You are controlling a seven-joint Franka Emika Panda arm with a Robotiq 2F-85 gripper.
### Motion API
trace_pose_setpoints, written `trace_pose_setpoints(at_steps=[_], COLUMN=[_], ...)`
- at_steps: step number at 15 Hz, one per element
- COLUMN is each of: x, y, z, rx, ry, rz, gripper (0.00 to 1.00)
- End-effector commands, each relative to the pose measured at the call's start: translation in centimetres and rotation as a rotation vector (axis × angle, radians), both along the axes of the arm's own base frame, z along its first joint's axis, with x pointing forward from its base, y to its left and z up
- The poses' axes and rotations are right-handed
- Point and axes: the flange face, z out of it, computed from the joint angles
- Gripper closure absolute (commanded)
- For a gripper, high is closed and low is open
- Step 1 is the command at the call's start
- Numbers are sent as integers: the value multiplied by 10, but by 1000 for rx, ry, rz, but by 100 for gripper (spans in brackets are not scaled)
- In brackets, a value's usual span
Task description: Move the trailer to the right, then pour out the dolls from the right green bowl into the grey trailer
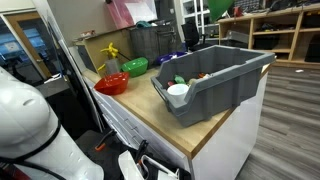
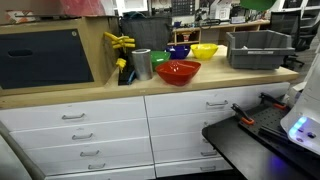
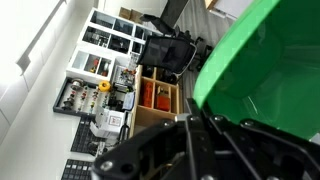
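**Bowl held high above the trailer**

Wooden counter [image 2: 100, 88] runs the length of the scene over white drawers [image 2: 80, 130]. The trailer [image 1: 215, 72], grey and tall-walled, stands at one end of it, close to the edge and not far from the other dishes.

The right green bowl [image 3: 262, 70] is in my grip. My jaws are clamped on it, though I cannot tell where on the rim they bite. In the wrist view its green surface fills the right side, just beyond my linkages. In both exterior views it hangs in the air above the trailer [image 1: 220, 8] [image 2: 258, 4], well clear of the walls. Only part of it shows at the top edge, so I cannot tell how far it is tipped.

Further along the counter sit a red bowl [image 1: 112, 85] and the second green bowl [image 1: 135, 67], near each other. In an exterior view a yellow bowl [image 2: 204, 50], a blue bowl [image 2: 178, 51] and a metal cup [image 2: 141, 63] stand close by.

Inside the trailer, by the low end, a white cup [image 1: 178, 91] lies. The dolls [image 1: 181, 80] are just beside it, one green and one red-orange [image 1: 200, 76].
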Motion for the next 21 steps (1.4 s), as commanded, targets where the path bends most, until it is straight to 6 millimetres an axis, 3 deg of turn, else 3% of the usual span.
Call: trace_pose_setpoints(at_steps=[1,5,15,18,21], x=[-2,-7,-36,-34,-30], y=[6,4,-8,4,28], z=[-1,-10,-27,-28,-39], rx=[-39,15,403,533,689], ry=[38,28,-1,-20,-24], rz=[-7,-90,-571,-681,-788], gripper=[99,99,99,99,99])
